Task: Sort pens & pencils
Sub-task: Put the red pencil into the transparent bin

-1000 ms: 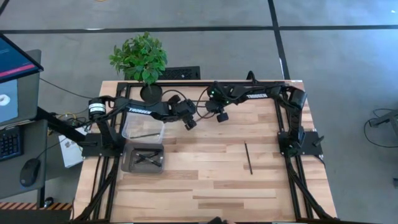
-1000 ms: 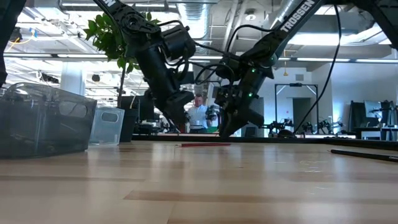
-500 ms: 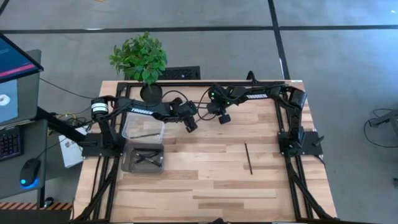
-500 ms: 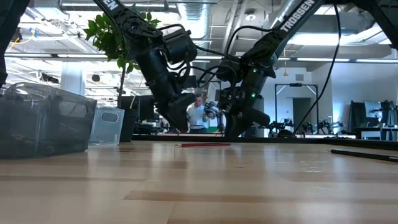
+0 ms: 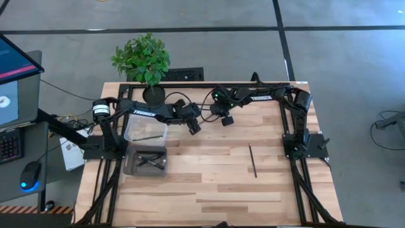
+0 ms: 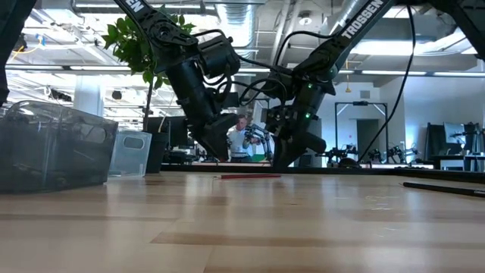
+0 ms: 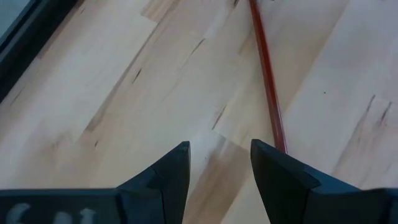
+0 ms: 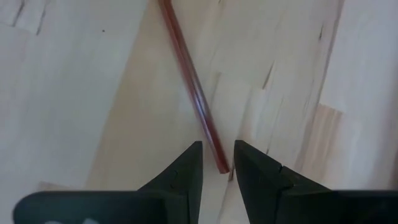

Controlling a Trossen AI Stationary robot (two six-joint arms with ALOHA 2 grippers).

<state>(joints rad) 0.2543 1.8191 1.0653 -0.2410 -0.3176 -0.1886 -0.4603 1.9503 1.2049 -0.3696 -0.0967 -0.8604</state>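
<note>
A red pencil (image 6: 250, 176) lies flat on the wooden table near its far edge, between my two grippers. My left gripper (image 7: 219, 146) hovers open just over the table. One end of the pencil (image 7: 267, 81) lies beside one of its fingertips, not between them. My right gripper (image 8: 217, 146) is open by a narrow gap. The other end of the pencil (image 8: 189, 87) reaches right up to that gap. In the high view the left gripper (image 5: 193, 126) and right gripper (image 5: 226, 120) stand close together.
A black pen (image 5: 253, 160) lies alone on the table's right half. At the left stand a clear bin (image 5: 145, 131) holding a dark stick and a dark tray (image 5: 145, 160) holding several. A potted plant (image 5: 142, 60) stands at the far left.
Both grippers have tipped a little in place above the red pencil without travelling. The pencil lies where it was.
</note>
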